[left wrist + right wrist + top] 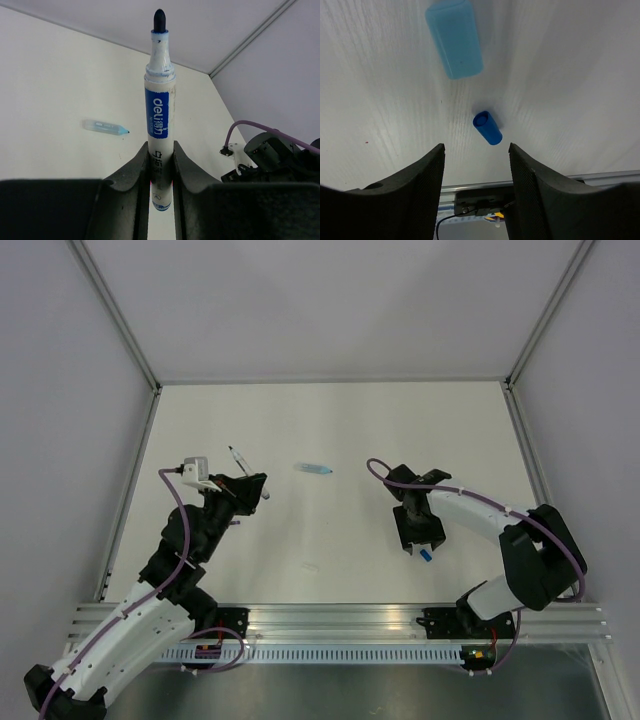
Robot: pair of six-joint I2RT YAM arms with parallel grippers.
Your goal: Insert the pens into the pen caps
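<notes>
Pinching bare pen (160,100) in left end effector (161,150), hovering spread right end effector (476,150) over blue cap (487,128) mid-frame; no capping done, all left.

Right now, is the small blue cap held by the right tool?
No, the blue cap lies on the table, clear of the open right tool.

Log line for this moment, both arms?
left fingers: shut on marker, tip uncapped | right fingers: open, near dark blue cap on table | pale blue object: loose beside it
</notes>
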